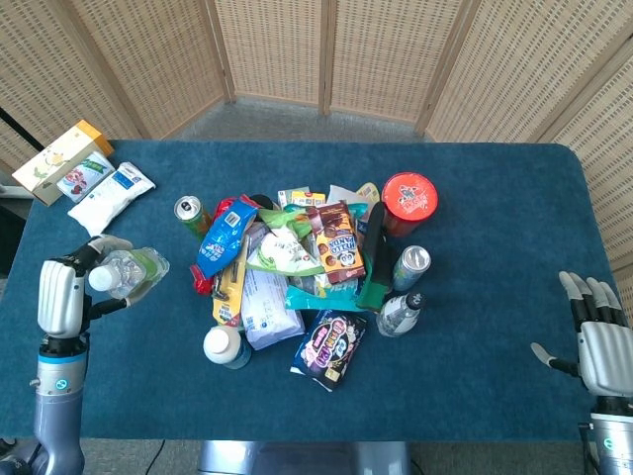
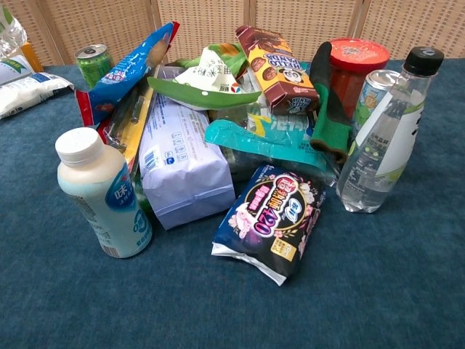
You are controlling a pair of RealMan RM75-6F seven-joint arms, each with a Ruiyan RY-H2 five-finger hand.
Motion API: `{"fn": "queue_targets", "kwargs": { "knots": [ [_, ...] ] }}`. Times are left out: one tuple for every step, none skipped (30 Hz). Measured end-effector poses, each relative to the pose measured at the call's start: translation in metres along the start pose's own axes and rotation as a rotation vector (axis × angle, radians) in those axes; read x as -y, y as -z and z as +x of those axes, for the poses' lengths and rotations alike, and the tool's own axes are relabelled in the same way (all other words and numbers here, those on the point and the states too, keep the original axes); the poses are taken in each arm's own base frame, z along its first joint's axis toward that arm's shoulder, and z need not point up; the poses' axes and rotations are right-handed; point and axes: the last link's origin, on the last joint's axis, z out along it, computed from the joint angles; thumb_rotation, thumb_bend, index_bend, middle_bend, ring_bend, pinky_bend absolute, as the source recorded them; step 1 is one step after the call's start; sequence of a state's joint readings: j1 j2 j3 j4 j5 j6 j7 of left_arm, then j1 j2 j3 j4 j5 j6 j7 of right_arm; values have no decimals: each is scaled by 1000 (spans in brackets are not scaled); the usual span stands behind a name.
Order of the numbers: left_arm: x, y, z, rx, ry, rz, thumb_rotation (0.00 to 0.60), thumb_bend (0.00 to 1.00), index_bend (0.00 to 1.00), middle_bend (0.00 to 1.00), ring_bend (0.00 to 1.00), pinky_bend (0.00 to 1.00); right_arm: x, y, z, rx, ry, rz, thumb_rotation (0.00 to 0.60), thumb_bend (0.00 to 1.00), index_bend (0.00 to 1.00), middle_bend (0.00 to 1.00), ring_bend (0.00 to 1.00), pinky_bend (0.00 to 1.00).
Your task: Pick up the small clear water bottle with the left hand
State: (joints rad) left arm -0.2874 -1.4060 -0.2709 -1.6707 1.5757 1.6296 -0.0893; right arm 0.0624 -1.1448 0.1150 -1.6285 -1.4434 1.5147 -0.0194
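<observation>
My left hand (image 1: 61,293) grips the small clear water bottle (image 1: 127,270), which has a white cap and a green label. It is lifted off the table at the left, lying tilted, well apart from the pile. Only the bottle's base (image 2: 9,33) shows at the top left corner of the chest view. My right hand (image 1: 599,340) is at the table's right front edge, fingers spread, holding nothing.
A pile of snack bags, cans and bottles fills the table's middle: a white milk bottle (image 1: 224,347), a black-capped clear bottle (image 1: 400,314), a red tub (image 1: 408,199), a green can (image 1: 190,213). Packets and a box (image 1: 61,158) lie far left.
</observation>
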Motion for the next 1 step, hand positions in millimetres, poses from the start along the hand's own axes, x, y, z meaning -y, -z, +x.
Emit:
{"fn": "queue_targets", "kwargs": {
  "knots": [
    [-1, -1, 1, -3, 0, -4, 600, 0, 810, 836, 823, 776, 0, 0, 0, 0, 0, 0, 600, 0, 0, 0, 0, 0]
  ]
}}
